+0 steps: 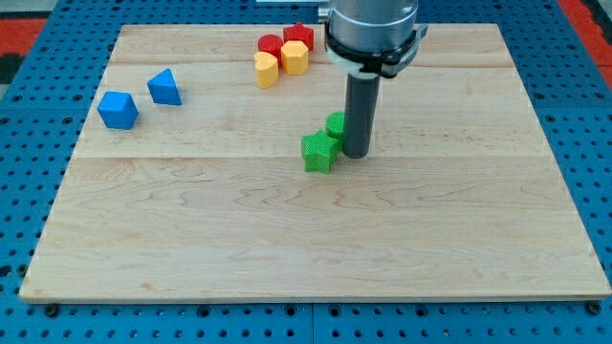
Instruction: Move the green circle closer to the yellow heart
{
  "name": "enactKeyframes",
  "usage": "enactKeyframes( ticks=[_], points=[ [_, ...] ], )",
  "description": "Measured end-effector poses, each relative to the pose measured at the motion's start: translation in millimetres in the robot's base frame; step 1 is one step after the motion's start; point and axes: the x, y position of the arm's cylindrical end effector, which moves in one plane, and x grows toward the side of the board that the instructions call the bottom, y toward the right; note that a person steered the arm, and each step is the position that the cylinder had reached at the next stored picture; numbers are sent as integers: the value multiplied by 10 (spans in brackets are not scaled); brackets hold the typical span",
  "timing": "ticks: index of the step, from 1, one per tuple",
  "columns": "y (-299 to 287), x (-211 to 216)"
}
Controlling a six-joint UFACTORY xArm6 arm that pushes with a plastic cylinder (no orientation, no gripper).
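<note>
The green circle [335,124] sits near the board's middle, partly hidden behind my rod. My tip [355,154] rests on the board just right of it and touches or nearly touches it. A green star-shaped block [319,151] lies just below-left of the circle, touching it. The yellow heart [266,70] is at the view's top, left of centre. Next to it on the right is a yellow hexagon-like block [295,56].
A red block [271,44] and another red block [299,35] sit just above the yellow pair. A blue cube [118,109] and a blue triangular block [163,87] lie at the upper left. The wooden board [306,248] lies on a blue pegboard.
</note>
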Motion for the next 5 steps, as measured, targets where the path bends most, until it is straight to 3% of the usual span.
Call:
enactKeyframes(
  ticks=[1, 2, 3, 4, 5],
  points=[
    [-266, -87],
    [-43, -82],
    [659, 174],
    [827, -91],
    [274, -255]
  ],
)
